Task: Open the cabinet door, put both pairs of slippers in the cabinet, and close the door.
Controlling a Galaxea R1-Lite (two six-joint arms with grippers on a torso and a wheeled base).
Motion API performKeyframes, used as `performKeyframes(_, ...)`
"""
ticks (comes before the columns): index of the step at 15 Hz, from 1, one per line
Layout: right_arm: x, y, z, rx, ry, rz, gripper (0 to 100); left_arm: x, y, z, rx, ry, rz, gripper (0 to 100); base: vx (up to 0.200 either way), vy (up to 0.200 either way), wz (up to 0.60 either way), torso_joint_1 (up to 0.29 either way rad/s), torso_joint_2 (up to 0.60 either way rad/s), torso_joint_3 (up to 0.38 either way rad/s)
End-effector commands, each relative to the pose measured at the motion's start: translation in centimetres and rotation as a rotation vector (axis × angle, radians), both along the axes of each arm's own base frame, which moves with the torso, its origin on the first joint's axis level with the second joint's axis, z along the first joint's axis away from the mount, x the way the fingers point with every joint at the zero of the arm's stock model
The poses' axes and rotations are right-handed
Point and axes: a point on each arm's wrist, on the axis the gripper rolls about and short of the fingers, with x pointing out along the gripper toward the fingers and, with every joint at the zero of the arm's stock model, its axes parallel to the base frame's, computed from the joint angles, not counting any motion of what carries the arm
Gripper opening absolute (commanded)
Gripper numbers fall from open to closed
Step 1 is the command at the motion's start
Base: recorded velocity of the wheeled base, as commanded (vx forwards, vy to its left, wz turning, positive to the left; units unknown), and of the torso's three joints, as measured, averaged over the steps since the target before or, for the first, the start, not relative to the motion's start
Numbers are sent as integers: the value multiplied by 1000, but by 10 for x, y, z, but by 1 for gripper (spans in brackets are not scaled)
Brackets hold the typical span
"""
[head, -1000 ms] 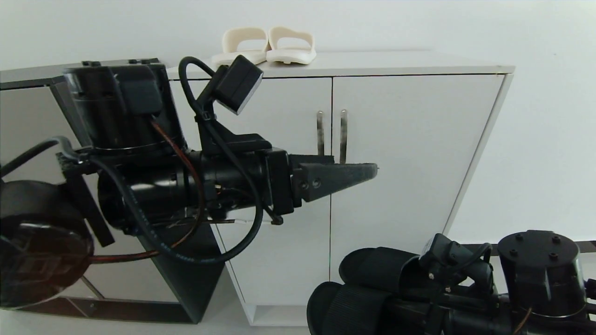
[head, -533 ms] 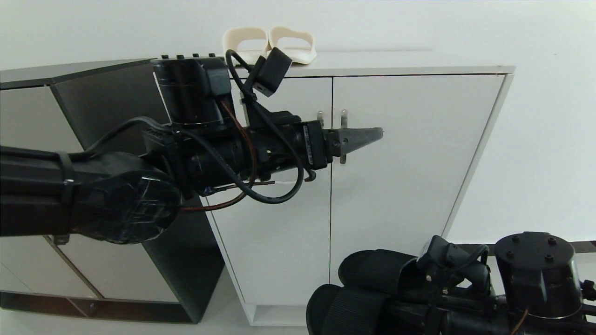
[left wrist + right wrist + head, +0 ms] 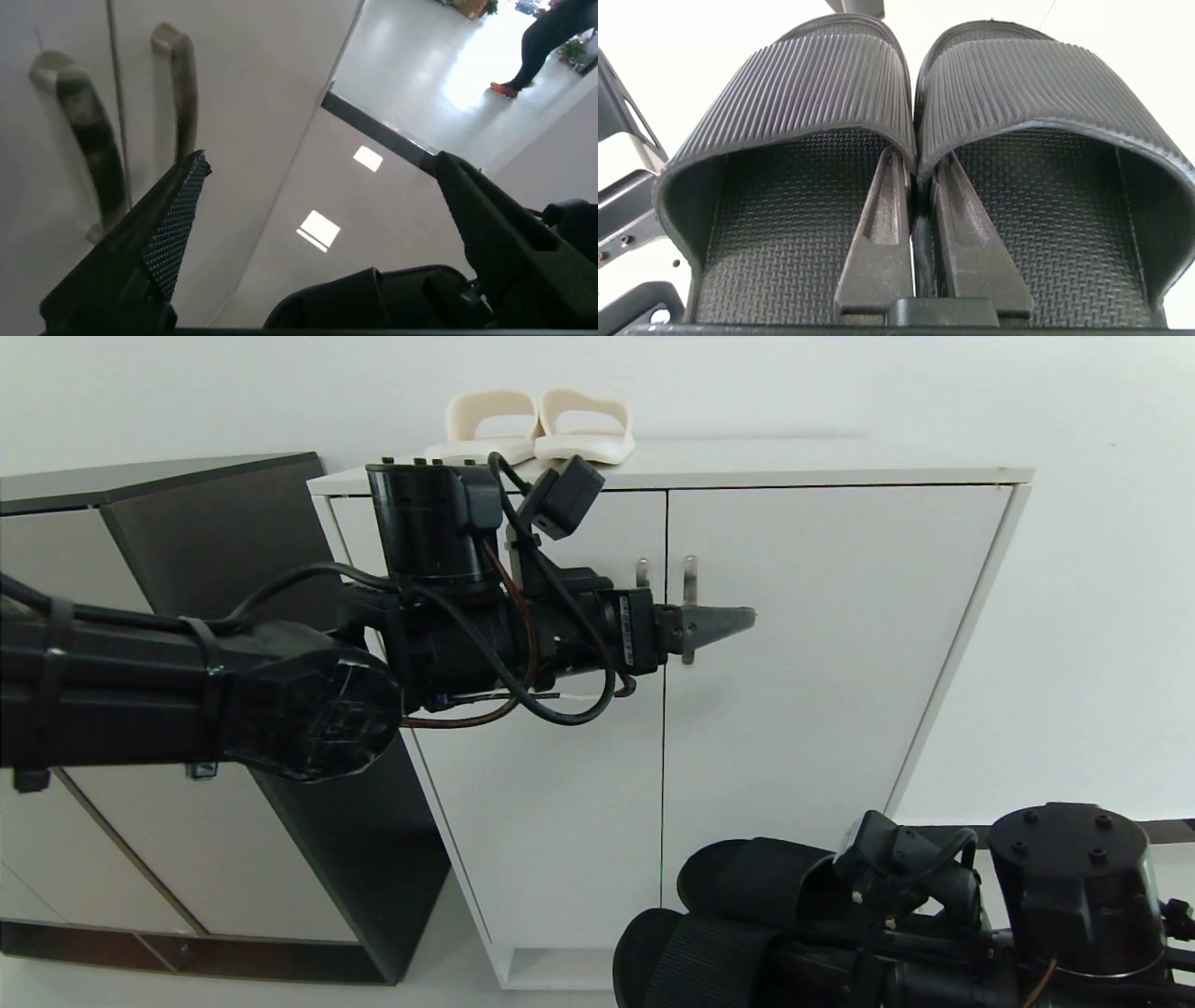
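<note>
Where the left gripper (image 3: 745,615) hangs: in front of the white cabinet (image 3: 822,691), with its fingertips just past the seam between the two doors.
Left gripper state: fingers (image 3: 173,219) spread wide, with nothing between them.
Door handles (image 3: 689,577): two upright metal bars directly behind the left gripper, one on either side of the seam. In the wrist view they lie beside one fingertip, and I cannot tell whether they touch.
Cabinet doors: both shut.
Right gripper (image 3: 917,168): low, well below the left gripper, pinching the black slippers (image 3: 738,896).
Its hold: one finger runs inside each slipper, and together they press the adjoining inner walls against each other.
Cream slippers (image 3: 532,425): side by side on the cabinet's top, above and behind the left gripper, well apart from both grippers.
Dark cabinet (image 3: 215,513): beside the white one, behind the left arm.
</note>
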Motion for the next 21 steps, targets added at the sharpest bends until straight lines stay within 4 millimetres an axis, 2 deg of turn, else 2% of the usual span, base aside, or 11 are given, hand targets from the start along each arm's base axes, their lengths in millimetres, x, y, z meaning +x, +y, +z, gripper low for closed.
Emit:
performKeyframes(1, 0, 0, 0, -1, 1, 1, 0, 13, 1, -2, -1, -3, 21, 100, 0, 0, 0, 0, 0, 0)
performKeyframes(6, -1, 1, 0, 0, -4, 10, 0, 34, -8, -10, 8, -15, 91, 100, 0, 0, 0, 0, 0, 0)
performKeyframes(15, -4, 2, 0, -3, -2, 19, 0, 42, -16, -20, 32, 12, 89, 100, 0, 0, 0, 0, 0, 0)
performKeyframes(16, -4, 2, -1, -4, -1, 19, 0, 42, -17, -20, 33, 13, 88, 0, 0, 0, 0, 0, 0, 0)
performKeyframes(19, -9, 2, -1, -3, 3, 38, 0, 40, -16, -18, 31, 11, 83, 0, 0, 0, 0, 0, 0, 0)
performKeyframes(21, -16, 2, -3, -9, 7, 64, 0, 29, -17, -14, 29, 8, 66, 0, 0, 0, 0, 0, 0, 0)
